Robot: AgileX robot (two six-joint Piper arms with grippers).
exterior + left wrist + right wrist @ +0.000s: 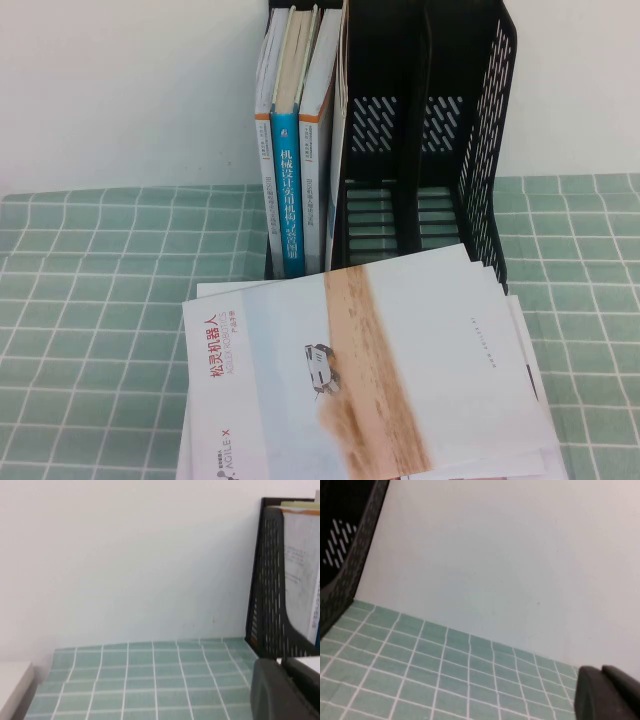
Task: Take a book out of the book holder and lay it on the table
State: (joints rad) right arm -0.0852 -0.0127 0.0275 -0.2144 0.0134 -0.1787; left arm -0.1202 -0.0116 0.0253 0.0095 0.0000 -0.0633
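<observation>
Green checked bench (90, 300) holds the book (360, 380) flat before the book holder (420, 150); it looks thin, light, bendy, best held by an edge; my right jaws (610, 695) are closed, left jaws (285, 690) too.

Plain white wall (120, 90) behind; even, soft light, no shadows.

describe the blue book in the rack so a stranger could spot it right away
Find the tall black book holder at the back of the table; its left compartment holds three upright books. The blue-spined book is the middle one, between two white, orange-banded books.
</observation>
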